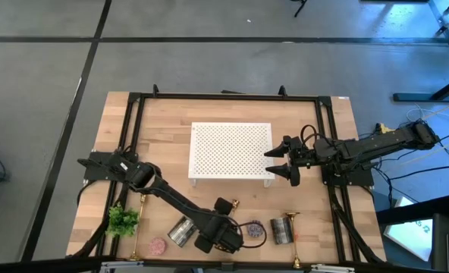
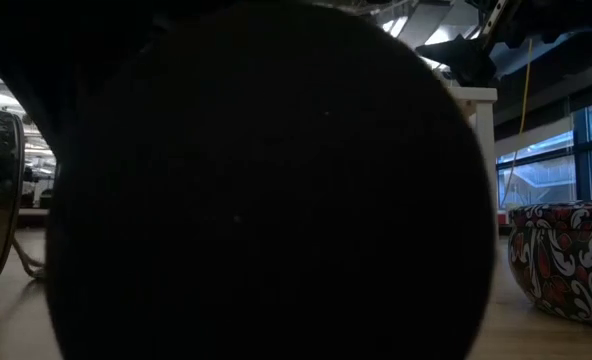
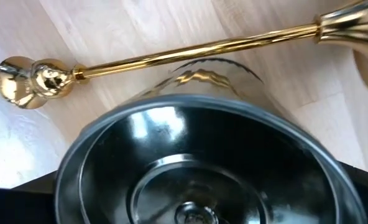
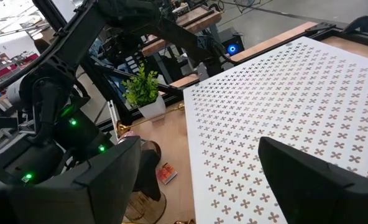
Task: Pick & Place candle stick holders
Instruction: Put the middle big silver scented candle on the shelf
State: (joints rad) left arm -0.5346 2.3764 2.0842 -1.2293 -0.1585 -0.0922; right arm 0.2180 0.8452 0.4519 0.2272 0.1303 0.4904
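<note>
Lying beside silver tin [image 3: 202, 168]: gold candle stick holder [image 3: 190, 50].

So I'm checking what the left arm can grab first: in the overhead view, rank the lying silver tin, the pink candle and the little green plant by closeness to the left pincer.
1. Silver tin, just beside the left pincer, toward the left.
2. Pink candle, farther left along the front edge.
3. Green plant, farthest, near the table's left side.

Perforated tray [image 1: 230, 150] sits mid-table; tins [image 1: 180, 231] (and candle stick holders [image 1: 140, 221]) along the front edge.
</note>
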